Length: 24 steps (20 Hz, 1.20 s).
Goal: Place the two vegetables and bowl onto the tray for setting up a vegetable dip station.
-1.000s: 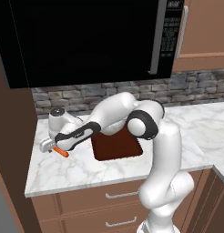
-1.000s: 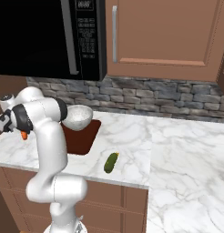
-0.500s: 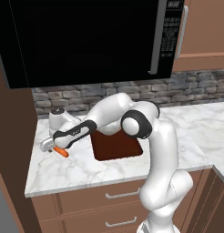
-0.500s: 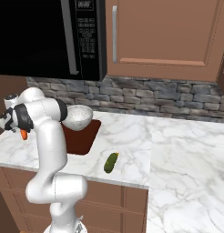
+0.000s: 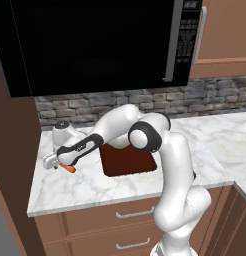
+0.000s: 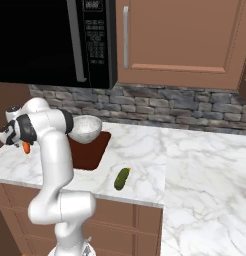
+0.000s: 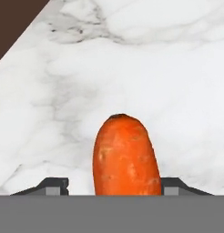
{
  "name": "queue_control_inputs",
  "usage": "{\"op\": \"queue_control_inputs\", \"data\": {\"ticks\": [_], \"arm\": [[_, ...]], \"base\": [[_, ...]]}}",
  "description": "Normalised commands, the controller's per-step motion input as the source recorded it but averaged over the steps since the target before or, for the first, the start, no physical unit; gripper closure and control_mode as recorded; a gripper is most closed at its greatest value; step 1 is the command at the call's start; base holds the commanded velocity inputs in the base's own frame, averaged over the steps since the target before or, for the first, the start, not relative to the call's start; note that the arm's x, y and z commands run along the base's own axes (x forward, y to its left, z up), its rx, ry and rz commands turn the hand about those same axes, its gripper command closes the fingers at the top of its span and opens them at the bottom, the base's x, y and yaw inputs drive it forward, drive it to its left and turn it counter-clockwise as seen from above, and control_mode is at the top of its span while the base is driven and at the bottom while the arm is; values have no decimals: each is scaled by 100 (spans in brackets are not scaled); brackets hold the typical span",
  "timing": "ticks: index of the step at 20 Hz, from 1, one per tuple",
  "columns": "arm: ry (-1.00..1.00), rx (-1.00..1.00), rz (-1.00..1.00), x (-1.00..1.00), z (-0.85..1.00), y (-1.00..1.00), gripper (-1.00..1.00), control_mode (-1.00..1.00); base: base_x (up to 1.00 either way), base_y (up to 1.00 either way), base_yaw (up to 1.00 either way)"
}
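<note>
Since a second ago the gripper (image 5: 65,166) has sunk lower over the carrot (image 7: 126,156). Its fingers now stand on either side of the carrot with gaps showing, so whether they clamp it I cannot tell. One smooth, blunt-ended orange carrot lies on the left of the white-veined marble counter (image 6: 145,145). One stubby dark green cucumber (image 6: 122,178) lies near the front edge. One flat reddish-brown tray (image 5: 130,161) with rounded corners sits between them, and one round speckled bowl (image 6: 86,128) at its back.
</note>
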Motion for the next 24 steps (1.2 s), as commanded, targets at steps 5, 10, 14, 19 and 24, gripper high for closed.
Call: {"op": "queue_control_inputs", "data": {"ticks": [5,10,14,19,24], "arm": [[1,0,-1,0,-14,7,100,-100],[0,0,-5,-11,10,-1,100,-100],[0,0,0,-27,23,-3,100,-100],[-2,0,7,-36,22,-20,100,-100],[-7,-1,17,-40,17,-33,100,-100]], "base": [[0,0,0],[0,0,0],[0,0,0],[0,0,0],[0,0,0]]}}
